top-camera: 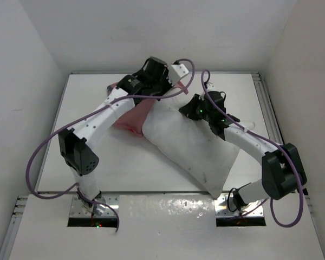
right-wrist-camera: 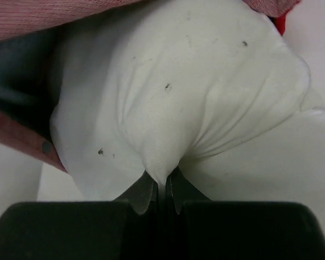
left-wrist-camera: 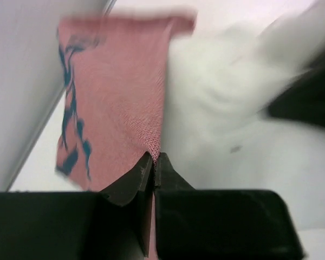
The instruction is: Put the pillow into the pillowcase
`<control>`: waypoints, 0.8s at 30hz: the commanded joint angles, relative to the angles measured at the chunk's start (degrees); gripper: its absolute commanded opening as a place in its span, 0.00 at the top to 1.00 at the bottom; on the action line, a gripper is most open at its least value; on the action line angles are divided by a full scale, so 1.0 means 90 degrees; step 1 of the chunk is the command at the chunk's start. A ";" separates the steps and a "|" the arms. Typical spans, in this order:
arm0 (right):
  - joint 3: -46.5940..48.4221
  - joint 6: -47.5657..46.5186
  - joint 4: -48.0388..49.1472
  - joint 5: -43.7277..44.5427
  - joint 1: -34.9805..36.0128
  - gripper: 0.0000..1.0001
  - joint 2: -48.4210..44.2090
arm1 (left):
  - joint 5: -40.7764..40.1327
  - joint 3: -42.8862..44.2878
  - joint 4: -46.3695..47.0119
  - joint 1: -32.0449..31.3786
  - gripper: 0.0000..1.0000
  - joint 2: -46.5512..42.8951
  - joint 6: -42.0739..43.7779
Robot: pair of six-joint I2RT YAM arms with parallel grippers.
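Note:
The white pillow [top-camera: 192,146] lies diagonally across the table's middle, its far end at the pillowcase mouth. The pillowcase [top-camera: 134,117] shows its pale pink side with dark blue marks, bunched under my left arm. My left gripper [left-wrist-camera: 154,162] is shut on the pillowcase's edge [left-wrist-camera: 119,92], holding it up beside the pillow [left-wrist-camera: 216,108]. My right gripper [right-wrist-camera: 162,184] is shut on a pinch of the pillow's fabric [right-wrist-camera: 179,92] near its far end; pink pillowcase cloth [right-wrist-camera: 21,138] lies around that end. In the top view the left gripper [top-camera: 170,86] and the right gripper [top-camera: 188,108] are close together.
White walls close in the table [top-camera: 97,162] at the back and both sides. A metal rail [top-camera: 262,103] runs along the right edge. Purple cables loop off both arms.

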 commanded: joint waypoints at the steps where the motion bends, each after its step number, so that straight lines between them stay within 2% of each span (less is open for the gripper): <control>1: 0.0293 0.0970 0.1482 -0.0756 0.0199 1.00 0.0186 | 0.2519 0.0798 -0.0821 -0.0175 1.00 -0.0180 -0.0075; 4: 0.0273 0.1801 0.2636 -0.0709 0.0092 1.00 0.0275 | 0.3567 0.0226 -0.0638 -0.0194 1.00 -0.0141 0.0081; 7: 0.0351 0.2105 0.3263 -0.0114 0.0052 1.00 0.0216 | 0.3960 -0.0128 -0.0423 -0.0214 1.00 -0.0024 0.0110; 12: -0.0106 0.2330 0.3715 0.1104 -0.0046 1.00 -0.0193 | 0.4401 -0.0148 -0.0597 -0.0049 1.00 -0.0092 0.0422; 14: -0.0244 0.2097 0.3443 0.1497 -0.0026 1.00 -0.0360 | 0.4451 -0.0255 -0.0550 0.0147 1.00 -0.0141 0.0481; 15: -0.0138 0.2047 0.3132 0.1595 -0.0036 1.00 -0.0331 | 0.4296 -0.0468 -0.0433 0.0312 0.95 -0.0199 0.0336; 16: 0.0066 0.1940 0.2027 0.1461 -0.0055 1.00 -0.0050 | 0.3801 -0.0567 -0.0171 0.0401 0.74 -0.0209 0.0229; 17: 0.0397 0.1862 0.1242 0.1189 -0.0162 0.90 0.0146 | 0.3477 -0.0646 -0.0081 0.0469 0.60 -0.0209 0.0092; 18: 0.1202 0.1494 0.0384 0.0838 -0.0240 0.55 0.0360 | 0.3184 -0.0617 -0.0051 0.0596 0.48 -0.0209 -0.0190; 19: 0.1578 0.1084 -0.0901 0.0139 -0.0308 0.38 0.0759 | 0.2823 -0.0559 -0.0196 0.0664 0.33 -0.0238 -0.0250; 20: 0.1949 0.0229 -0.1687 0.0093 -0.0309 0.25 0.0869 | 0.2742 -0.0472 -0.0333 0.0801 0.27 -0.0277 -0.0241; 21: 0.2339 -0.0127 -0.2266 0.0276 -0.0271 0.02 0.0909 | 0.2683 -0.0422 -0.0469 0.0850 0.18 -0.0461 -0.0232; 22: 0.2343 -0.0460 -0.2764 0.0500 -0.0251 0.01 0.0851 | 0.2547 -0.0383 -0.0654 0.0909 0.04 -0.0599 -0.0222; 24: 0.2082 -0.1203 -0.2818 0.1203 -0.0270 0.01 0.0404 | 0.2400 -0.0431 -0.0783 0.0997 0.00 -0.1027 -0.0124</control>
